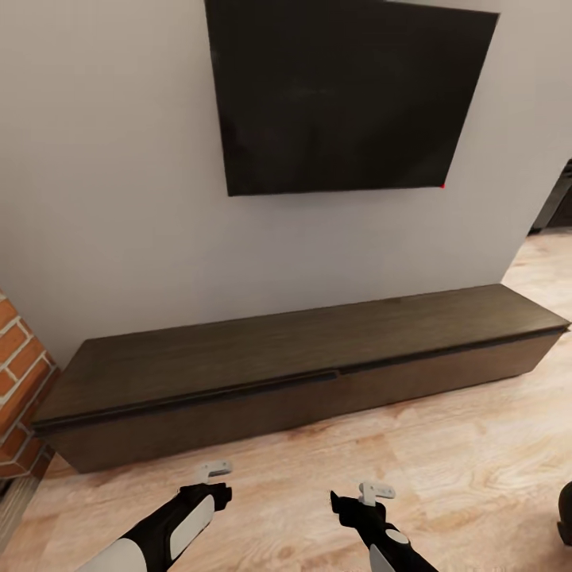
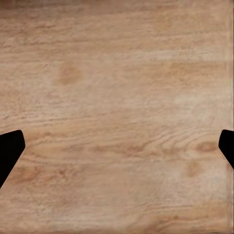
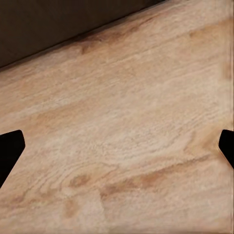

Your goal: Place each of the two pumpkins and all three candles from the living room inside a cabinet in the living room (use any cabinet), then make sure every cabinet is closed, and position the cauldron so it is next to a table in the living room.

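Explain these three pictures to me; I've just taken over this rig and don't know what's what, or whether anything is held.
The big picture comes from the robot's head, looking down over both arms. Its left gripper and right gripper hang low over the wooden floor, facing the long dark cabinet, whose fronts look shut. A black screen hangs on the wall above. The two small pictures come from cameras on the wrists: the dark wedges at their edges are fingertips, spread wide with only floor between them. Both grippers are open and hold nothing.
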